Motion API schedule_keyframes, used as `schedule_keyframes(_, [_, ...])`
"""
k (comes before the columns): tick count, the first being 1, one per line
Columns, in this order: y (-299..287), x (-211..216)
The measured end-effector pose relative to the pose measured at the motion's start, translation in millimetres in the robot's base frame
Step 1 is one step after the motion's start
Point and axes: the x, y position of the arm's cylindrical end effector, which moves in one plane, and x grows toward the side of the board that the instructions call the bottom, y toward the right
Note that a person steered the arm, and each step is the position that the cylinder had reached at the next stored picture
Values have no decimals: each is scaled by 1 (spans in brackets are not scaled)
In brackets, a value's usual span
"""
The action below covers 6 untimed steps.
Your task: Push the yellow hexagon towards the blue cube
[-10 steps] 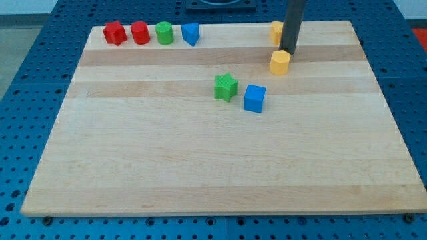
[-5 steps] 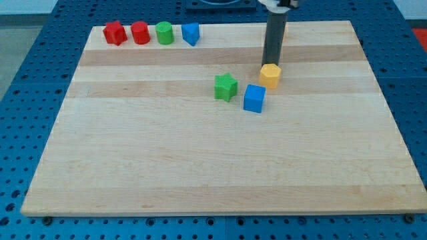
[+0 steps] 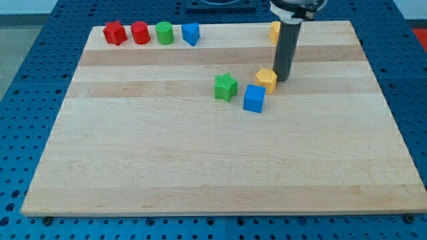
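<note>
The yellow hexagon [image 3: 266,79] sits on the wooden board [image 3: 220,160], touching or nearly touching the top right corner of the blue cube [image 3: 254,99]. My tip [image 3: 283,79] is on the board just to the view's right of the hexagon, close against its side. The dark rod rises from there toward the view's top.
A green star [image 3: 225,87] lies just left of the blue cube. Along the board's top edge are a red star [image 3: 115,33], a red cylinder [image 3: 140,33], a green cylinder [image 3: 165,33], a blue block [image 3: 191,33] and a yellow block [image 3: 275,31] partly hidden by the rod.
The yellow hexagon has slid down and left, from well above right of the blue cube to right against it. My tip followed it, then shifted from above the hexagon to its right side.
</note>
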Motion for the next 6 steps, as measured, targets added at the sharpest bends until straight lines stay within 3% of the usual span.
schedule_keyframes(4, [-8,-1])
schedule_keyframes(6, [21,12])
